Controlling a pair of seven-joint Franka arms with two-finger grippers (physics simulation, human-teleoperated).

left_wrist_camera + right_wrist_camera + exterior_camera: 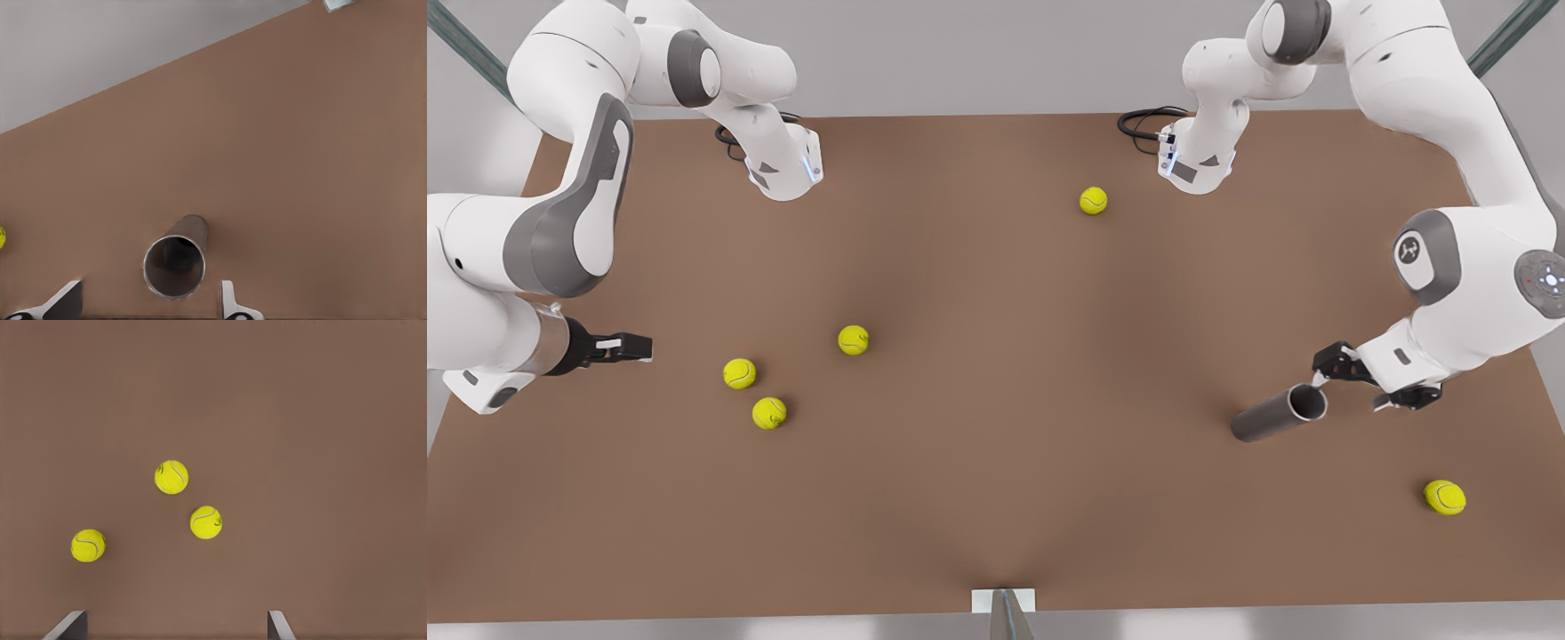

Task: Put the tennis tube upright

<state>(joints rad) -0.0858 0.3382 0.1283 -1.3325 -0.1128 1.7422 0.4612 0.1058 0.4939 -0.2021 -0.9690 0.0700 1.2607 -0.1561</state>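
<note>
Left pincer [1352,378] is seen on the front view's right, at the hollow end of the tennis tube [1279,414], with its fingers [230,303] spread apart on either side of the light rim. From the left wrist view the open mouth of the tube is looked into directly, and the two fingertips are placed beside it without closing on it; whether either finger touches the rim cannot be told. The tennis tube is found standing upright on the brown worktop [996,444], its open end pointing up.

Right pincer [627,347] is held above the worktop on the front view's left, at rest and holding nothing, its fingers [70,627] set wide apart in the right wrist view. Three tennis balls [739,373] [769,412] [854,340] are scattered near it, well apart from the tube. A fourth ball [1093,200] is placed toward the far edge of the worktop, and a fifth ball [1444,497] lies near the front view's lower right, beyond the left arm.
</note>
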